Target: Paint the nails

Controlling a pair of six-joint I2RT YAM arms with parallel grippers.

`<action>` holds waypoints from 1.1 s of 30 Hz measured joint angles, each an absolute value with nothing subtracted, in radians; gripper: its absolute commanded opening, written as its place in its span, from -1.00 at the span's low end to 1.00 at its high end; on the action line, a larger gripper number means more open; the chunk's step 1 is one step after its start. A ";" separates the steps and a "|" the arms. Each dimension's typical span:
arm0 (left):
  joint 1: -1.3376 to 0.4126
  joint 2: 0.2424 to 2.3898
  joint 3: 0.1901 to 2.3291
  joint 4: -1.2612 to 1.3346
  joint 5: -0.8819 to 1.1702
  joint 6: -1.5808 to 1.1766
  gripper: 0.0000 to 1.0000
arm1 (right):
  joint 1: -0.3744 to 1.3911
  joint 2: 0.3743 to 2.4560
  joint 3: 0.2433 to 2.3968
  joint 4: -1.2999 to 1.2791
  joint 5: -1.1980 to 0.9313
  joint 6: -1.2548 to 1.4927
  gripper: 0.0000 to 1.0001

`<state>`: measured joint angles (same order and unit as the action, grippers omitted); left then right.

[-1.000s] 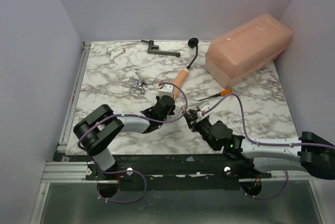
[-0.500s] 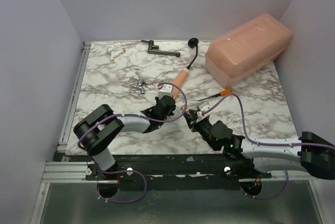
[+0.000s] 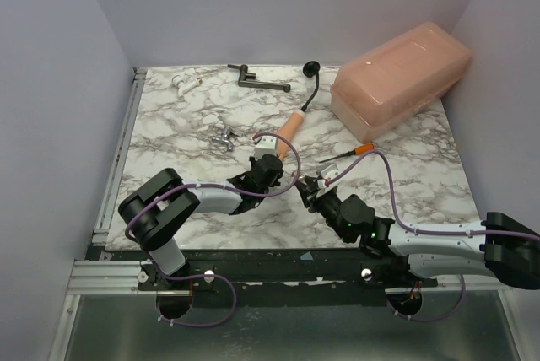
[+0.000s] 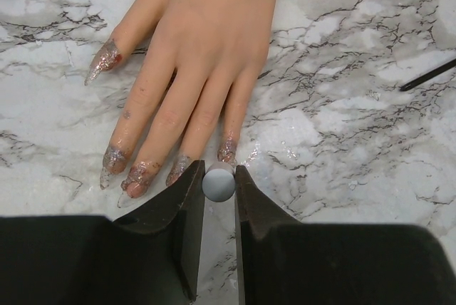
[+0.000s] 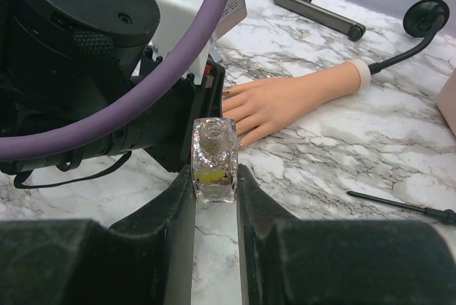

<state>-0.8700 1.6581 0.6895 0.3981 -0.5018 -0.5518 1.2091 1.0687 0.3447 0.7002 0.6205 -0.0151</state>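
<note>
The peach mannequin hand (image 4: 206, 41) lies flat on the marble with its fingers pointing at my left gripper (image 4: 219, 177). Its nails (image 4: 139, 177) carry glittery, reddish-tinted polish. My left gripper is shut on a small grey round brush handle (image 4: 219, 184), seen end-on just at the little finger's nail (image 4: 226, 152); the brush tip is hidden beneath it. My right gripper (image 5: 215, 177) is shut on an uncapped clear glitter polish bottle (image 5: 214, 155), held upright just right of the left gripper (image 3: 268, 163). From above, the hand (image 3: 291, 127) lies beyond both grippers.
A large pinkish translucent box (image 3: 401, 78) fills the back right. The hand's black curved stem (image 3: 312, 83) runs to the back edge. A dark metal tool (image 3: 257, 80), a white item (image 3: 186, 83), a small metal piece (image 3: 224, 137) and an orange-handled tool (image 3: 354, 152) lie around.
</note>
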 measured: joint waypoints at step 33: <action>-0.870 1.404 0.530 0.355 -0.491 -0.584 -1.00 | 1.209 1.060 0.345 0.699 0.619 -0.015 -0.99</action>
<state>-0.8696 1.4036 0.5301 0.3550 -0.4911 -0.5842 1.2091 1.0603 0.3447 0.6991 0.6193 -0.0151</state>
